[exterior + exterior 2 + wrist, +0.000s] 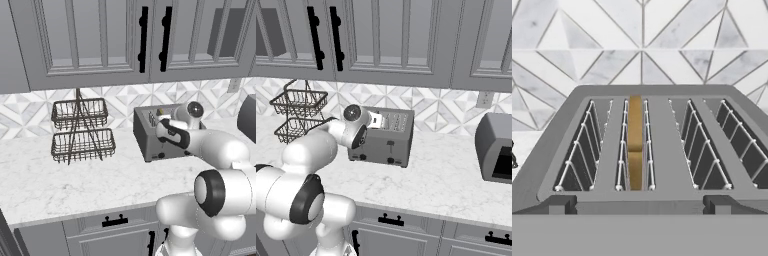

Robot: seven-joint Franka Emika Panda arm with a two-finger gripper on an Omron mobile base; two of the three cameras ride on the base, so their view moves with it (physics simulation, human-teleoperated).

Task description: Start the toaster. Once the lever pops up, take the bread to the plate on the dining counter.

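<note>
While the gripper (640,202) stands open, the bread (635,145) sits mostly hidden inside the toaster (662,150).

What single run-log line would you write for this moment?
phase: gripper above toaster | gripper: open, empty | bread: seated in second slot from left | lever: untouched | next: probably press lever

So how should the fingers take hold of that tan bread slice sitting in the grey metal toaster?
Grip the tan bread slice by its narrow top edge, coming straight down from above. It stands upright on edge in the second slot from the left of the boxy grey metal toaster, with wire guides close on both flat faces, so only the top is reachable. One finger should go on each flat face, probably once the slice sits higher.
</note>
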